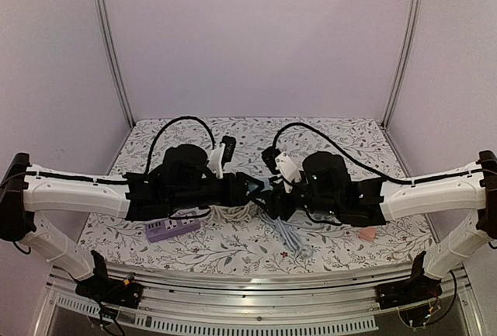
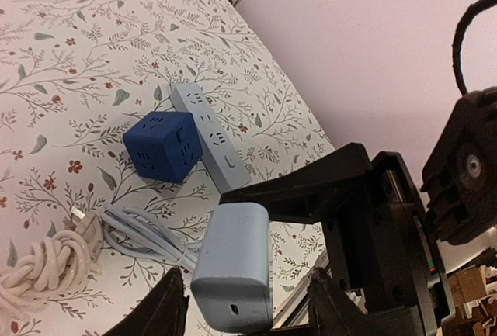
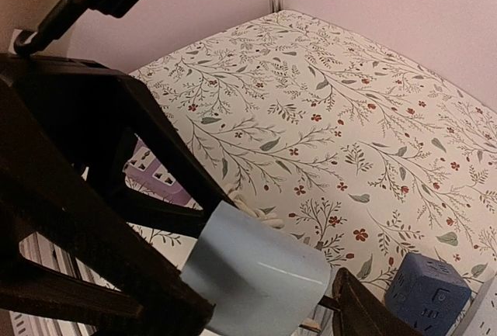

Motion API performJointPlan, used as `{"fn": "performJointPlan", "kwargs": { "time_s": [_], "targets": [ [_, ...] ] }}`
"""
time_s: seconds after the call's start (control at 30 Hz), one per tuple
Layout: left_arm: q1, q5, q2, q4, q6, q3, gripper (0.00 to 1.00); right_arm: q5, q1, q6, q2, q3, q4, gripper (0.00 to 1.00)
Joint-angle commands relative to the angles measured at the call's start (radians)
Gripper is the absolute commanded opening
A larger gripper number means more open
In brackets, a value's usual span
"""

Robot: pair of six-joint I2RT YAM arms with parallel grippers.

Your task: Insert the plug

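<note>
The plug [image 2: 233, 266] is a pale blue block adapter with a small port on its end face, held in the air over the table. My right gripper [image 3: 268, 293] is shut on the plug [image 3: 256, 274], one dark finger along each side. My left gripper [image 2: 247, 278] stands open around the same plug, with a gap between it and each fingertip [image 2: 172, 299]. In the top view both grippers meet mid-table, left gripper [image 1: 248, 188] facing right gripper [image 1: 270, 194]. A blue cube socket [image 2: 163, 146] and a white power strip [image 2: 210, 130] lie on the table beyond.
A purple power strip [image 1: 172, 228] lies near the front left. A bundled grey cable [image 2: 147, 235] and a cream braided cable [image 2: 39, 266] lie under the grippers. A small pink thing [image 1: 366, 233] sits at the front right.
</note>
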Motion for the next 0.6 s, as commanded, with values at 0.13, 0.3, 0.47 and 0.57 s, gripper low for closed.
{"fn": "performJointPlan", "kwargs": {
  "time_s": [0.13,0.3,0.47,0.57],
  "targets": [
    [-0.016,0.039,0.037,0.02,-0.008,0.013,0.4,0.032,0.014,-0.032,-0.024,-0.01,0.065,0.51],
    [-0.016,0.033,0.028,0.016,0.001,0.006,0.15,0.03,0.021,-0.037,-0.027,-0.012,0.075,0.51],
    [-0.017,0.031,0.012,0.029,0.003,-0.018,0.0,0.019,0.023,-0.035,-0.029,-0.023,0.084,0.53],
    [-0.016,0.022,-0.002,0.032,0.007,-0.038,0.0,0.011,0.025,-0.037,-0.033,-0.039,0.103,0.59]
  ]
}}
